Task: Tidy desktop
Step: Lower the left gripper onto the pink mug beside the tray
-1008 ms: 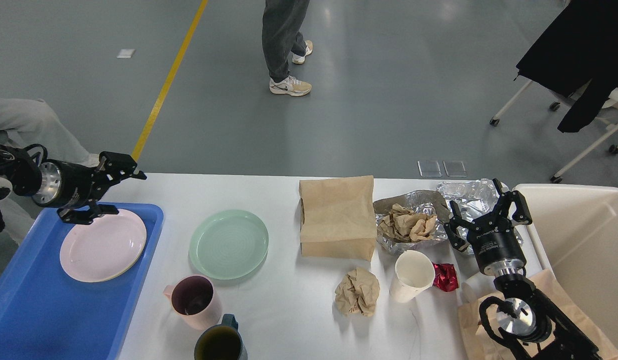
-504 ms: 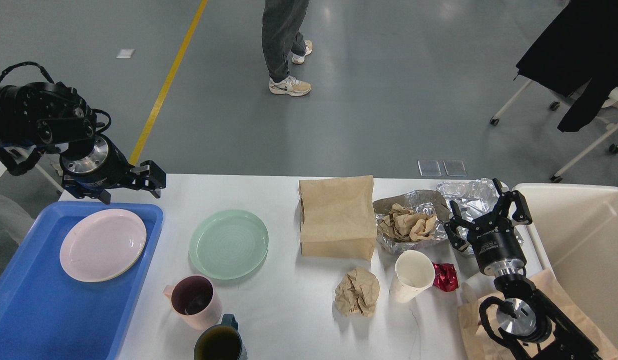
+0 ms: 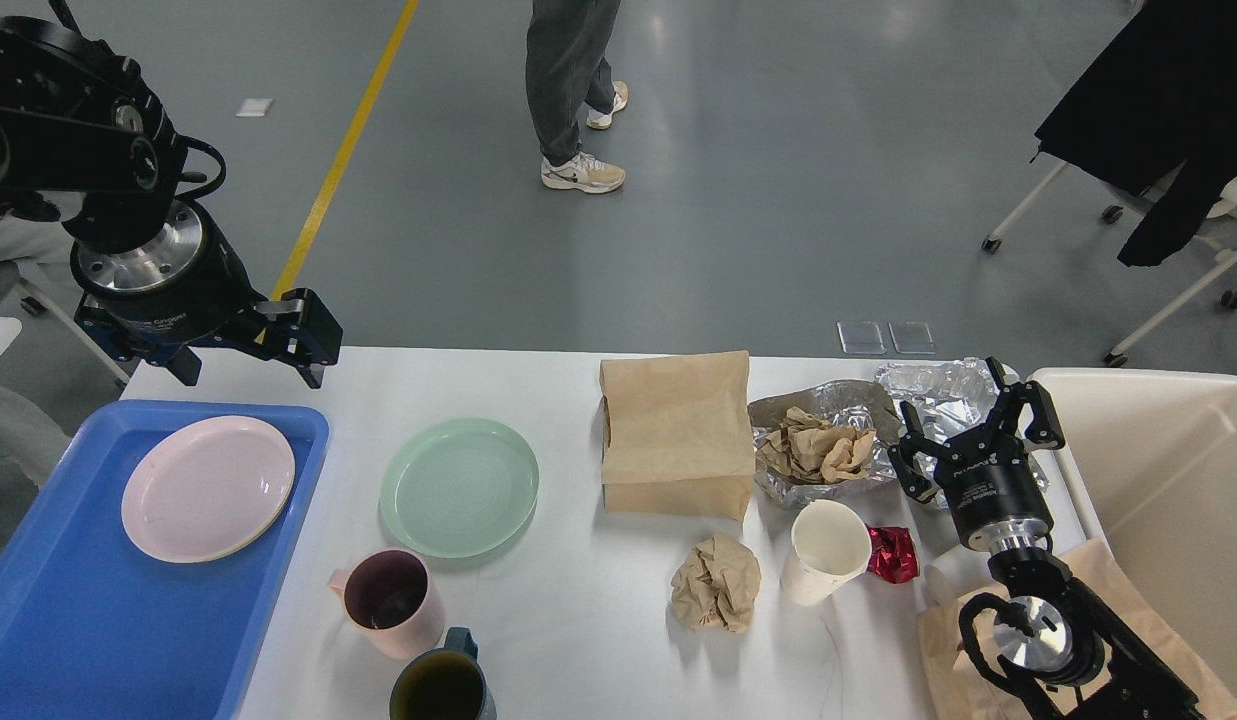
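Desktop, the white surface, is spreading across the middle of your view, carrying dishes on the left and rubbish on the right. Your left tool is hovering released and empty above the far left corner, beyond the blue tray holding the pink plate. The likely next pick is the green plate, lying just right of the tray: come down over its rim and pinch the edge, keeping clear of the pink mug nearer you. Your right tool is waiting with fingers spread, grasping nothing, over the crumpled foil beside the cream bin.
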Motion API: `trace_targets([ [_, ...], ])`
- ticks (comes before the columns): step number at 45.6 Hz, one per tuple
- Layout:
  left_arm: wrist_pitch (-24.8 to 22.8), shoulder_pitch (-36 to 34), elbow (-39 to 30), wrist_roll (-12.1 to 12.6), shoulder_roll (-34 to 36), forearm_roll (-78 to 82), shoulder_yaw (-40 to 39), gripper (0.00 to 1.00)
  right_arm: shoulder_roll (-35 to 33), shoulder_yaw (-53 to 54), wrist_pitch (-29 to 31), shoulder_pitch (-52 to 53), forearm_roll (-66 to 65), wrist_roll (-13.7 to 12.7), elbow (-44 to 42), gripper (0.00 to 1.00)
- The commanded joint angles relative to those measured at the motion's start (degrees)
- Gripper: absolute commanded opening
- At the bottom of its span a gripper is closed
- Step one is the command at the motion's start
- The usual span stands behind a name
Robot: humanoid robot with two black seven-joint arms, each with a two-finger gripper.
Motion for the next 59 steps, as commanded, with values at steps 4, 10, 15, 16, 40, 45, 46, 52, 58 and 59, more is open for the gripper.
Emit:
trace_targets([
  [4,-0.7,-9.5,-10.0,0.0,-1.9,-2.3,0.4,0.92,0.0,0.0,0.0,0.0,0.0,0.0,0.0,1.00],
  [10,-1.5,-17.8,-14.8,0.0,-2.4,-4.6,1.2,0.91,0.0,0.0,0.0,0.0,0.0,0.0,0.0,1.00],
  [15,-3.2,-19.0,-15.2,0.0,-4.8,-7.1,1.3,0.91,0.0,0.0,0.0,0.0,0.0,0.0,0.0,1.00],
  [16,-3.2,-18.8,-15.2,0.0,-5.3,-7.7,1.3,0.91,0.0,0.0,0.0,0.0,0.0,0.0,0.0,1.00],
  [40,-1.4,-1.4,-10.1,0.4,-7.8,-10.8,0.9,0.96,0.0,0.0,0.0,0.0,0.0,0.0,0.0,1.00],
  [45,1.5,4.9,-9.1,0.5,-7.2,-10.9,0.7,0.96,0.0,0.0,0.0,0.0,0.0,0.0,0.0,1.00],
  [46,2.1,6.2,-8.9,0.5,-7.2,-11.0,0.6,0.96,0.0,0.0,0.0,0.0,0.0,0.0,0.0,1.00],
  [52,9.5,17.4,-5.9,0.3,-7.2,-14.2,0.8,0.91,0.0,0.0,0.0,0.0,0.0,0.0,0.0,1.00],
  [58,20.6,23.6,-5.2,0.3,-7.9,-18.6,0.8,0.91,0.0,0.0,0.0,0.0,0.0,0.0,0.0,1.00],
  [59,22.5,24.7,-5.3,0.3,-7.9,-18.7,0.6,0.91,0.0,0.0,0.0,0.0,0.0,0.0,0.0,1.00],
])
